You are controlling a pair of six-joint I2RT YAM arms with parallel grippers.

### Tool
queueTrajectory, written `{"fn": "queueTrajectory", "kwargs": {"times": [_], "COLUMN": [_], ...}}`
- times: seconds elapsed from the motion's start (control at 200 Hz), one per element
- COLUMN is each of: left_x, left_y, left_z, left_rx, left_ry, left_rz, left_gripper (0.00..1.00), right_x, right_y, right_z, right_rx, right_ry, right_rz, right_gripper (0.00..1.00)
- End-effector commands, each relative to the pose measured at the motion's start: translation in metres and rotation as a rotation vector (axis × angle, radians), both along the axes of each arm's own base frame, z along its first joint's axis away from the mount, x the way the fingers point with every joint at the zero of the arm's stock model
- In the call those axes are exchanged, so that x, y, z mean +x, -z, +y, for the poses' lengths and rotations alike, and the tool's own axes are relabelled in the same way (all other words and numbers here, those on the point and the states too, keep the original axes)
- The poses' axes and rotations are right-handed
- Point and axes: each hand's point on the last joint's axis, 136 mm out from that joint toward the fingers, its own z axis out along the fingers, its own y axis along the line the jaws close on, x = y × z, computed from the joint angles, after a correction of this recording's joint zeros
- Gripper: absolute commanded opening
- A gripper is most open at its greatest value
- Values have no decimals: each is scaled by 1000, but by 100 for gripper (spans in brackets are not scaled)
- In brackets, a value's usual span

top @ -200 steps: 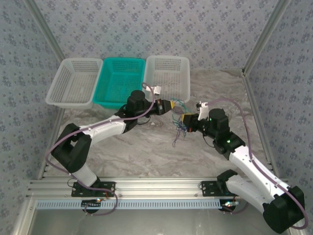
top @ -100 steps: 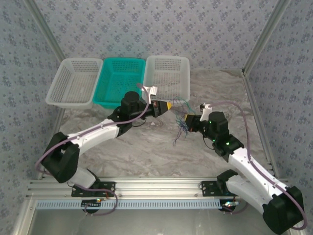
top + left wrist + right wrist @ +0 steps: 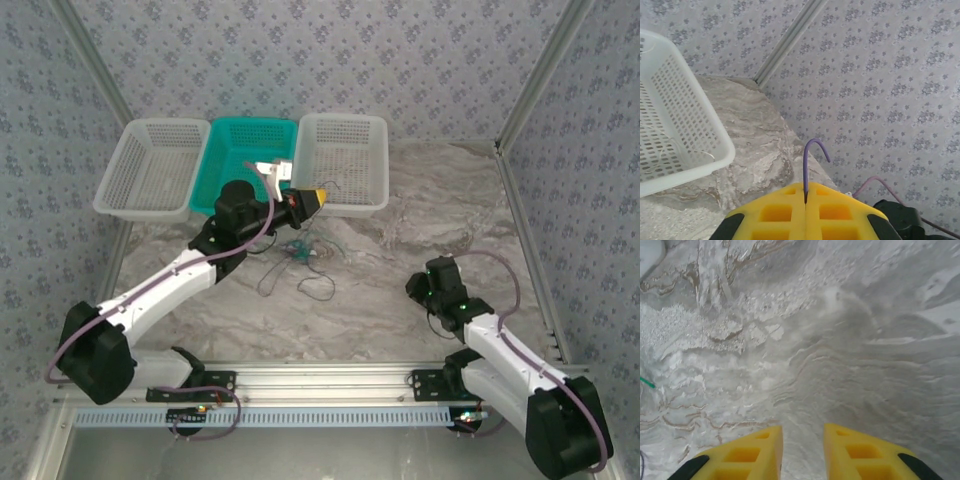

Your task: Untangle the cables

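Observation:
My left gripper (image 3: pixel 312 197) is raised in front of the baskets, shut on a thin purple wire (image 3: pixel 806 165) whose curled tip sticks out beyond the yellow fingers (image 3: pixel 775 212). Below it the cables (image 3: pixel 297 250) trail in a small teal and green knot, with dark loops (image 3: pixel 318 287) spread on the marble table (image 3: pixel 400 220). My right gripper (image 3: pixel 424 287) is low at the near right, well away from the tangle. It is open over bare marble (image 3: pixel 802 432), and a green wire end (image 3: pixel 646 383) shows at the left edge of its view.
Three baskets line the back: a white basket (image 3: pixel 152 168), a teal basket (image 3: pixel 245 160) and another white basket (image 3: pixel 345 155), the last just behind my left gripper. Patterned walls with metal posts close in the table, and a rail runs along its near edge.
My right gripper has let go of the tangle and drawn back to the near right. My left gripper has moved left with its wire, dragging the cables left below it.

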Motion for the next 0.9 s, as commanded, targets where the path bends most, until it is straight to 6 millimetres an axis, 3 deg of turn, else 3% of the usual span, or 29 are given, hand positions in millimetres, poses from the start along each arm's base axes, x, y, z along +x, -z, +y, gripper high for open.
{"fn": "queueTrajectory", "kwargs": {"times": [0.0, 0.135, 0.255, 0.395, 0.475, 0.545, 0.7, 0.77, 0.839, 0.899], "left_x": [-4, -6, -9, -14, -19, -23, -34, -39, -44, -47], "left_y": [-31, -33, -38, -49, -57, -65, -85, -96, -109, -120], "left_z": [8, 9, 9, 9, 8, 8, 13, 17, 25, 34], "left_rx": [-11, -13, -24, -57, -73, -85, -106, -119, -122, -112], "left_ry": [-11, -8, -2, 9, 18, 25, 32, 31, 13, -18], "left_rz": [-79, -80, -83, -86, -94, -104, -133, -150, -179, -210], "left_gripper": [0, 0, 0, 0, 0, 0, 0, 0, 0, 0], "right_x": [12, 21, 17, 27, 32, 44, 69, 78, 86, 88], "right_y": [-39, -127, -169, -183, -184, -172, -152, -136, -113, -93], "right_z": [21, 76, 129, 192, 224, 246, 267, 275, 278, 275], "right_rx": [80, 80, 24, 48, 15, -37, -64, -93, -124, -130], "right_ry": [-98, -408, -656, -814, -874, -903, -882, -904, -909, -896], "right_rz": [-154, -509, -665, -769, -874, -894, -953, -934, -867, -819], "right_gripper": [49, 83, 86, 85, 84, 84, 82, 71, 46, 36]}}
